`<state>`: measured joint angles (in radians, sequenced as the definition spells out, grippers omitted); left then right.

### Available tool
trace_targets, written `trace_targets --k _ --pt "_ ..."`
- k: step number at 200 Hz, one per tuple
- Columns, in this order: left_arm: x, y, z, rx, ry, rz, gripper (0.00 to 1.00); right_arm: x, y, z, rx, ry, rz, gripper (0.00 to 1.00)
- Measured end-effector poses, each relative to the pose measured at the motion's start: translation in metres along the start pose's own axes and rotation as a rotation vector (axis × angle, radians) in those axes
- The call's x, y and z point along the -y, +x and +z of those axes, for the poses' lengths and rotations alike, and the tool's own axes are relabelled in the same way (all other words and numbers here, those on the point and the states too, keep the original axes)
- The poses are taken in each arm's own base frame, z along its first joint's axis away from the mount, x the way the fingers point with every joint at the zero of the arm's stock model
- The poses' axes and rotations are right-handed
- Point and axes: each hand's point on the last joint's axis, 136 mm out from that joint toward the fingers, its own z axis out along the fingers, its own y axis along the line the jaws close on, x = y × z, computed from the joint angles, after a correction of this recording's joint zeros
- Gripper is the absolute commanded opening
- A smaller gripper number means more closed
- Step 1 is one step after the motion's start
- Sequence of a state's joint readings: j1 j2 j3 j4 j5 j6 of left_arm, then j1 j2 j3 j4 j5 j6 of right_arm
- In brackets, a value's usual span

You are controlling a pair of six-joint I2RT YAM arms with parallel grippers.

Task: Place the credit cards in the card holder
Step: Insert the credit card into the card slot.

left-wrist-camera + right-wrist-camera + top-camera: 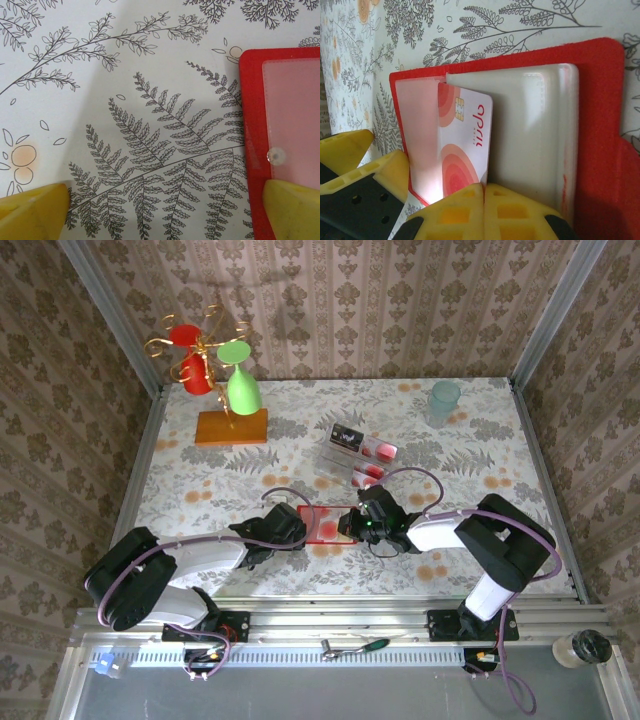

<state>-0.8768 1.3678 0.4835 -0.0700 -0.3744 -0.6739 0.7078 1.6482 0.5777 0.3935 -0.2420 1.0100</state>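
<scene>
Card holder [600,125] pocket holds whitish card [462,145] pinched by right claw [483,192]; left claw [164,207] wide.

left arm [190,565], right arm [480,540]: white shells, black joints
cables [418,469]: mauve, loose loops
left fingers [30,212], right fingers [455,212]: yellow, blocky; right with square recesses, black mount
bases [205,628]: black, 6 o'clock edge

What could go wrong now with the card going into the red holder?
1. The right gripper pinches the card by one end, and the card is only partly tucked into the holder. Pushed crooked, it may jam or bend.
2. Just one finger of the open left gripper reaches the holder's edge, so the holder may slide.
</scene>
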Motion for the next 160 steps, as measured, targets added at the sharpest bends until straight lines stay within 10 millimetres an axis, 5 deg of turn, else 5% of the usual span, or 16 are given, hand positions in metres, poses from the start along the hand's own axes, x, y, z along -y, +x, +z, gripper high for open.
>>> trace_targets --k 160 --pt "-0.0002 0.0000 0.0002 0.002 0.000 -0.004 1.00 -0.0024 -0.0024 0.0029 -0.108 0.029 -0.018 0.00"
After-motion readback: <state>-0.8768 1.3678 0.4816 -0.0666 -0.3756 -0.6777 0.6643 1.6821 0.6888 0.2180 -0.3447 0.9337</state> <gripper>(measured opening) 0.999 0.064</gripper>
